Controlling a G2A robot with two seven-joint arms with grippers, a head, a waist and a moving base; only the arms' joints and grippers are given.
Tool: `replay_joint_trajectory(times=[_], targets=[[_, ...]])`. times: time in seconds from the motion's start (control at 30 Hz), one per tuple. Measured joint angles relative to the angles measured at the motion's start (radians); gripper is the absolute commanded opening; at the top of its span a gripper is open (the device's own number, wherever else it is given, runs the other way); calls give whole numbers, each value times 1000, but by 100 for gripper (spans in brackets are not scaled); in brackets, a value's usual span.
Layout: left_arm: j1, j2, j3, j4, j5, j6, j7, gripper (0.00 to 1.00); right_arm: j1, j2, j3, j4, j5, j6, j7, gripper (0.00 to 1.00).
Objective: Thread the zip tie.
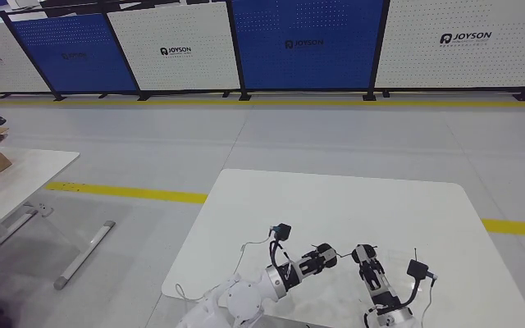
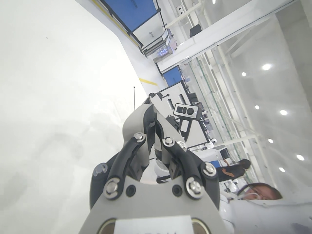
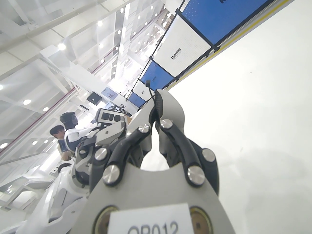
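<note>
Your right gripper (image 3: 156,96) is clenched on the zip tie (image 3: 147,83) just below its head, leaving the head free above the white table (image 1: 271,205) as a target. Your left gripper (image 2: 151,113), also clenched, seems to pinch the tail, held close alongside for feeding it in.

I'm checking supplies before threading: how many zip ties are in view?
1. The black zip tie sticks out beyond the shut fingertips of the right gripper. Others may be hidden.
</note>
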Motion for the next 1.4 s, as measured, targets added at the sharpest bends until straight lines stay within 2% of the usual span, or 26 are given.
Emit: replay_joint_trajectory(times=[0.17,0.33,0.47,0.67,1.07,1.2,1.4], targets=[[-4,4,-13,7,-58,-1,-51,0,-6,4,-3,-18,-4,0,-3,0],[-8,2,-8,17,-86,0,-53,0,-10,10,-10,-31,-2,0,-10,0],[-19,-2,1,35,-125,-18,-62,0,-4,14,-17,-24,6,0,-8,0],[-35,-7,10,57,-118,-23,-36,0,25,18,-19,9,41,0,17,0],[-40,-10,22,62,-141,-14,-51,0,21,18,-16,0,49,1,18,0],[-51,-13,34,80,-168,-36,-76,0,9,18,-9,-17,44,0,15,0],[-57,-16,40,93,-176,-60,-66,0,4,16,-5,-20,39,0,18,0]])
